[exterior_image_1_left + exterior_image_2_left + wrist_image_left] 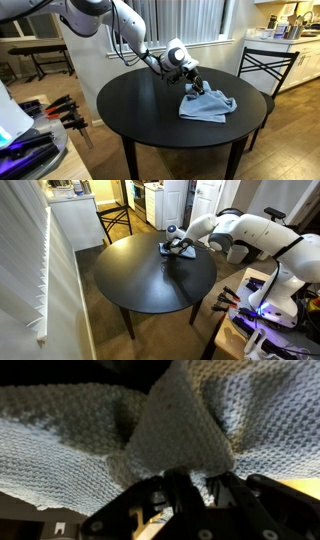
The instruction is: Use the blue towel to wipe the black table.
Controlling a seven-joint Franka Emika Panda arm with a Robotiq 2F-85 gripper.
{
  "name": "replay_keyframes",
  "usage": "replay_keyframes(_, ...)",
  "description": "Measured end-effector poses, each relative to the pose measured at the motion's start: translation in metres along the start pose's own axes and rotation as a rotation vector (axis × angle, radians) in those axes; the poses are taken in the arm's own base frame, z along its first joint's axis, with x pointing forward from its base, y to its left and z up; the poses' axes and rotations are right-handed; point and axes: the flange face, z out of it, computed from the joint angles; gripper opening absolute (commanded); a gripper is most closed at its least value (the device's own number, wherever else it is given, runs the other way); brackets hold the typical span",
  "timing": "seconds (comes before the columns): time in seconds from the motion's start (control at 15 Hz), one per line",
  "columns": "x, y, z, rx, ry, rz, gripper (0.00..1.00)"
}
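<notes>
- Black end effector (190, 482) fingers (172, 488) are drawn in narrow, pinching a raised fold of the blue towel (80, 430) between them; the wrist view shows the knit weave bunched into a peak right at the fingertips.
- In both exterior views the end effector (193, 84) (172, 249) points down at the left side of the cloth, tips buried in the fabric.
- Blue towel (208, 105) lies flat and rumpled on the black worktop (150, 115), right of centre in that exterior view, with its lifted part at the pinch and the rest spread toward the right rim.
- In an exterior view the blue towel (184, 252) sits on the far right part of the black worktop (145, 285), inside the rim; its outline there is too small to judge.
- White arm (130, 30) reaches in from the left over the far edge of the worktop; in an exterior view the arm (235, 230) comes from the right.
- Black metal chair (266, 62) with a crossed back stands just beyond the right rim, apart from the worktop.
- A like chair (114, 220) stands at the far left side in an exterior view.
</notes>
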Motion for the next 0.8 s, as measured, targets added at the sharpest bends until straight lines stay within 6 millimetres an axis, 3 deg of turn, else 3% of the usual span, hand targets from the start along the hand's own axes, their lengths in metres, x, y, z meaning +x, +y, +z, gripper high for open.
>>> replay_keyframes(0.13,0.010,0.022,0.007,-0.056,0.016,-0.001,0.06)
replay_keyframes(0.27,0.003,0.031,0.002,-0.089,0.010,-0.033,0.06)
replay_keyframes(0.8,-0.084,0.035,-0.065,-0.093,-0.074,-0.310,0.07)
